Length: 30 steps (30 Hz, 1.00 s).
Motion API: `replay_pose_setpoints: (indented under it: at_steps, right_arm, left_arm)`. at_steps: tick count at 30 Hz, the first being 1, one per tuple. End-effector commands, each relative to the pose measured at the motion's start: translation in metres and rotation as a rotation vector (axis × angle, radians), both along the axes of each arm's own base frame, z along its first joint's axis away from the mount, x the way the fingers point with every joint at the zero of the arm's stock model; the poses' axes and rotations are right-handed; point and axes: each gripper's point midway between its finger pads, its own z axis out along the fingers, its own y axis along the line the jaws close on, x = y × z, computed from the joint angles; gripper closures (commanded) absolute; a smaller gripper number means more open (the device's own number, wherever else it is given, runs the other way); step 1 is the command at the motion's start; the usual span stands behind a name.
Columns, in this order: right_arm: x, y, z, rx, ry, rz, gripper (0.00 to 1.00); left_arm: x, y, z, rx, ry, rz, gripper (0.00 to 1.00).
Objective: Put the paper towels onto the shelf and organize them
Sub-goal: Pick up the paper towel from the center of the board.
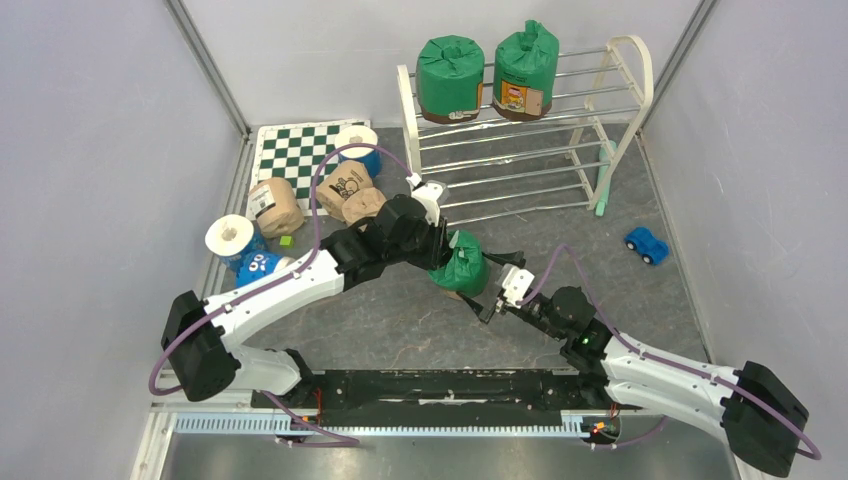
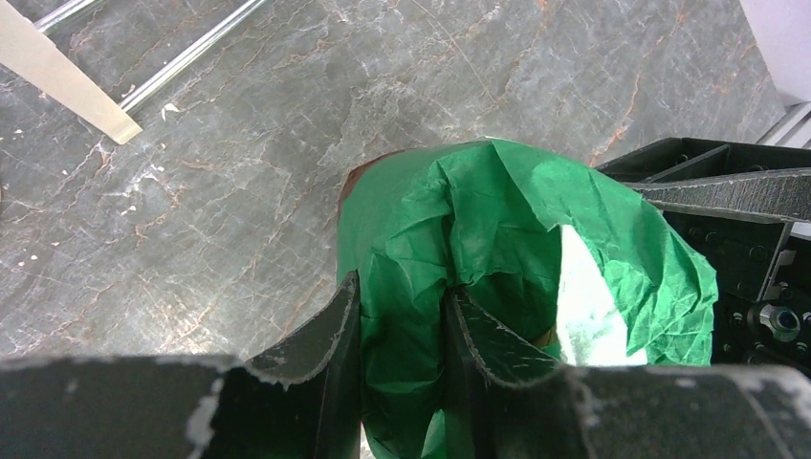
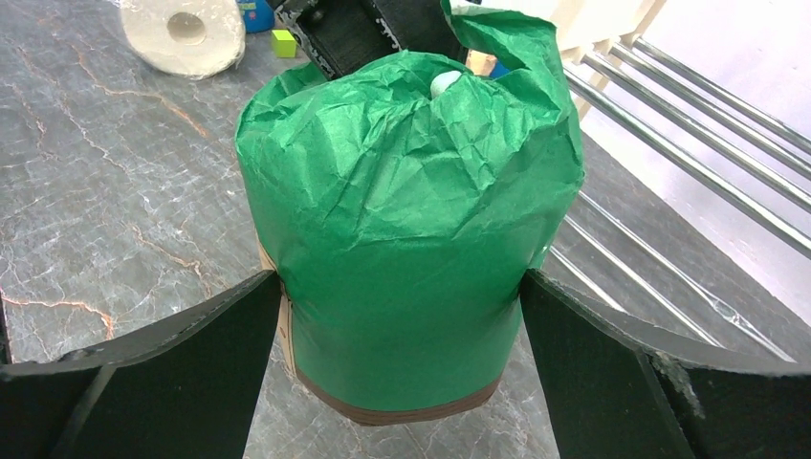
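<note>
Green rolls, count: three.
Held green roll: mid-table, in front of the shelf, upright, brown band at its base.
Left gripper: closed on the bunched wrap at the top of the held green roll, one finger on each side of the green fold.
Right gripper: jaws spread wide, one finger at each side of the held green roll's body, right at the wrap (whether they press it cannot be told).
Shelf: at 1 o'clock from the held green roll, white end frames, chrome rod tiers.
Shelved green roll A: top tier, left part, upright.
Shelved green roll B: top tier, just right of A, label facing front.
Tan rolls, count: three, at 10 o'clock from the held green roll.
Tan roll 1: leftmost of the three.
Tan roll 2 and tan roll 3: touching.
White-and-blue rolls, count: three.
White roll 1: at the right edge of the chessboard mat.
White roll 2 and white roll 3: at 9 o'clock, near the left wall, close together.
Toy car: one, blue, at 3 o'clock.
Green cube: one, small, beside white roll 2.
</note>
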Motion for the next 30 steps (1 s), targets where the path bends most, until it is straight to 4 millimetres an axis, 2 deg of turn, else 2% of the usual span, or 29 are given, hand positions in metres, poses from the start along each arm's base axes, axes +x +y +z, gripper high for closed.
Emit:
replay_pose_setpoints:
  at_steps: [1, 6, 10, 15, 20, 23, 24, 26, 28, 30]
  right_arm:
    - [-0.010, 0.015, 0.045, 0.081, -0.104, 0.096, 0.02]
    - [-0.003, 0.013, 0.046, 0.080, -0.100, 0.056, 0.02]
    - [-0.007, 0.021, 0.049, 0.082, -0.096, 0.103, 0.02]
    - [-0.011, 0.028, 0.052, 0.077, -0.098, 0.146, 0.14]
    - [-0.010, 0.027, 0.054, 0.077, -0.096, 0.139, 0.33]
    - [-0.008, 0.023, 0.054, 0.085, -0.091, 0.115, 0.44]
    - [-0.007, 0.022, 0.053, 0.087, -0.089, 0.107, 0.45]
    - [-0.006, 0.020, 0.053, 0.091, -0.085, 0.095, 0.46]
    - [-0.006, 0.019, 0.054, 0.099, -0.085, 0.088, 0.47]
    - [-0.005, 0.017, 0.055, 0.106, -0.086, 0.081, 0.48]
  left_arm:
    - [-0.015, -0.032, 0.058, -0.212, -0.002, -0.089, 0.89]
    - [-0.026, -0.042, 0.064, -0.245, 0.006, -0.180, 0.88]
    - [-0.040, -0.052, 0.071, -0.296, 0.023, -0.274, 0.88]
    - [-0.048, -0.055, 0.079, -0.327, 0.016, -0.323, 0.85]
    - [-0.045, -0.045, 0.084, -0.305, -0.027, -0.294, 0.80]
    - [-0.040, -0.037, 0.086, -0.278, -0.061, -0.260, 0.73]
    - [-0.038, -0.034, 0.088, -0.270, -0.074, -0.247, 0.69]
    - [-0.035, -0.028, 0.091, -0.262, -0.097, -0.226, 0.68]
    - [-0.033, -0.024, 0.093, -0.255, -0.116, -0.207, 0.59]
    - [-0.030, -0.019, 0.096, -0.250, -0.136, -0.185, 0.57]
